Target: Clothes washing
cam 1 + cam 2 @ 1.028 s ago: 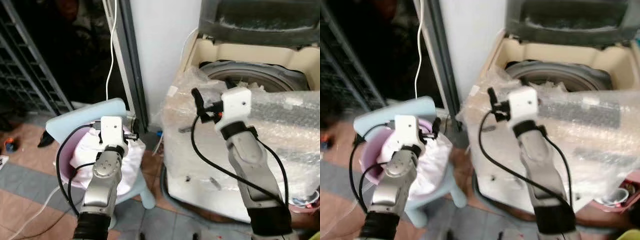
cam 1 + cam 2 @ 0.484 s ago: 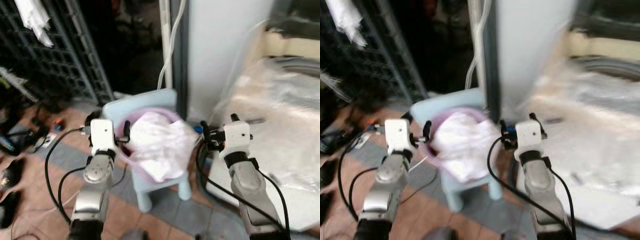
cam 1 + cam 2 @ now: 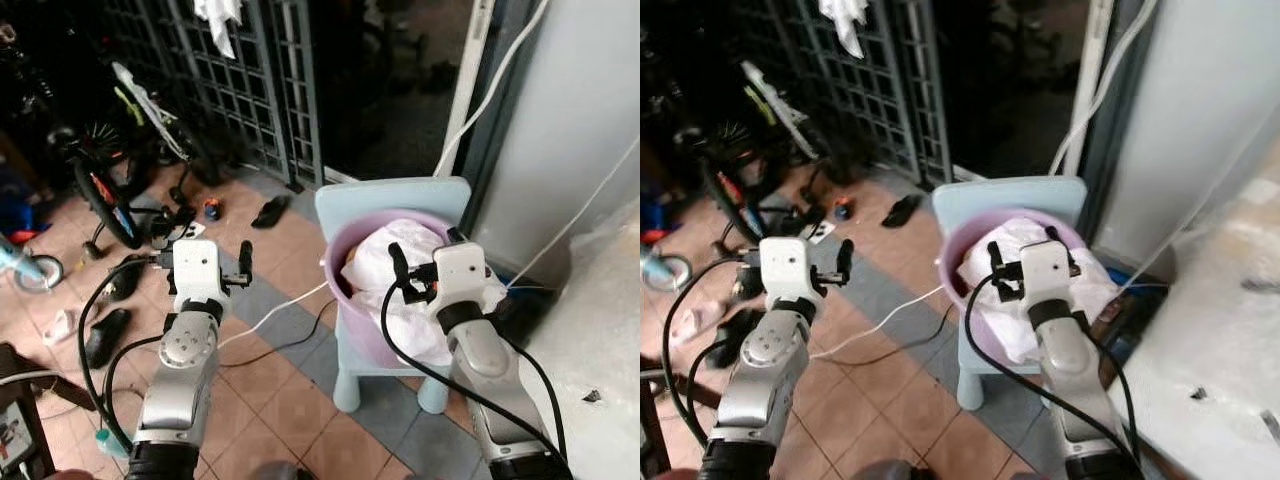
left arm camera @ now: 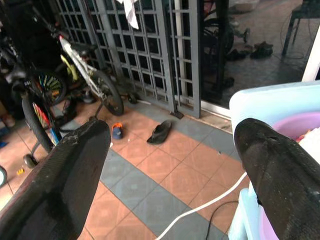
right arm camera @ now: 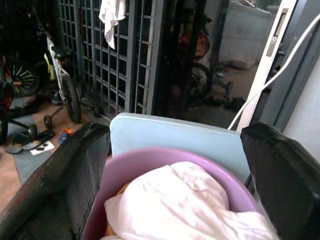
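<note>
Left eye view shows a purple basin (image 3: 345, 300) heaped with white clothes (image 3: 405, 275), sitting on a pale blue child's chair (image 3: 400, 200) a little right of the frame's centre. The right gripper (image 3: 420, 275) hangs over the basin's near side, its two black fingers spread wide, holding nothing. From the right wrist view, those fingers (image 5: 65, 185) frame the basin on either side, with the clothes (image 5: 185, 205) low in the middle of the frame and the chair back (image 5: 170, 135) just behind.

The left gripper (image 3: 205, 262) sits in the left half of the frame, over the terracotta and grey tiled floor (image 3: 280, 400), well apart from the basin. Its fingers are also spread and empty; in the left wrist view they stand far apart at the frame's lower corners, with the chair (image 4: 270, 102) and a sliver of basin (image 4: 300, 125) at the right edge.

A white cable (image 3: 275, 315) runs across the floor toward the chair. Along the top left stand a dark metal grille (image 3: 240, 90) and a bicycle (image 3: 130, 130), with sandals (image 3: 268, 210) scattered on the tiles below. A plastic-wrapped surface (image 3: 600, 370) fills the lower right corner
</note>
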Controlling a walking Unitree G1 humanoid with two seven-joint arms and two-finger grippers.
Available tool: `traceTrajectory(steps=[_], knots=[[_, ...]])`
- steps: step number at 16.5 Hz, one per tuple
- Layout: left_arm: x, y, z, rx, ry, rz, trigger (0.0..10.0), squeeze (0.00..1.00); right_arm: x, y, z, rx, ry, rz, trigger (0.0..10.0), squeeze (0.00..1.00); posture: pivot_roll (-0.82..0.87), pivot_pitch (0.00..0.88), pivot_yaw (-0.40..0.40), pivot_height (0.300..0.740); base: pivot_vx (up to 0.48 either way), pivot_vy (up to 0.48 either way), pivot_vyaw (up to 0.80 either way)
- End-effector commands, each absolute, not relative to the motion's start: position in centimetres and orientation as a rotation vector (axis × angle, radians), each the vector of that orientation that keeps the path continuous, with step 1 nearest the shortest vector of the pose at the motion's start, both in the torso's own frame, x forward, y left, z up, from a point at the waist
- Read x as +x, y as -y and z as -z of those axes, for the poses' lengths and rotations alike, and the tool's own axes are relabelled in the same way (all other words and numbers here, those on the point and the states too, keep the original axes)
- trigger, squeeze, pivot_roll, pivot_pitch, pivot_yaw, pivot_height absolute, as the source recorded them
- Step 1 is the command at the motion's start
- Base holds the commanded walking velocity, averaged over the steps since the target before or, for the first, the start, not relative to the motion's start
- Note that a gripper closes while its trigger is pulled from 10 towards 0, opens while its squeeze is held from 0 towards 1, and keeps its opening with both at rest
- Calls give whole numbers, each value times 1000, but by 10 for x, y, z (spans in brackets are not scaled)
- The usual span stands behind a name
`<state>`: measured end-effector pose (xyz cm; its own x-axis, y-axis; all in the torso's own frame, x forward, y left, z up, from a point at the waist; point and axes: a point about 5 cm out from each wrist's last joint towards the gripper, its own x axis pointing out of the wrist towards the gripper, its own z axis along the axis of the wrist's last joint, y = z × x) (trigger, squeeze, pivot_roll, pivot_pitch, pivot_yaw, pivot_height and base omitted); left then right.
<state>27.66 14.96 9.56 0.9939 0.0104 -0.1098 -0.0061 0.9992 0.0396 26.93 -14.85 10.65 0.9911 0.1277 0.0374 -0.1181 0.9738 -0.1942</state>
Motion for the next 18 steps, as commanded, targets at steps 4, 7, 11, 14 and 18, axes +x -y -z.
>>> traceTrajectory(steps=[4, 7, 11, 14, 18], knots=[[275, -153, -96, 21, -118, -10, 10000, 0, 274, 151, -101, -214, 9, -122, 10000, 0, -65, 7, 91, 740, 62, 0, 0], [274, -153, -95, 18, -126, -8, 10000, 0, 277, 149, -98, -306, -16, -120, 10000, 0, -67, 4, 88, 740, 266, 0, 0], [274, -153, -95, 17, -129, -6, 10000, 0, 283, 148, -99, -303, -13, -116, 10000, 0, -67, 11, 85, 740, 278, 0, 0], [274, -154, -95, 17, -132, -8, 10000, 0, 281, 148, -94, -243, -85, -174, 10000, 0, -66, 29, 81, 740, 296, 0, 0], [275, -155, -101, 32, -119, 6, 10000, 0, 284, 150, -101, -311, -74, -137, 10000, 0, -72, 76, 61, 740, 297, 0, 0]])
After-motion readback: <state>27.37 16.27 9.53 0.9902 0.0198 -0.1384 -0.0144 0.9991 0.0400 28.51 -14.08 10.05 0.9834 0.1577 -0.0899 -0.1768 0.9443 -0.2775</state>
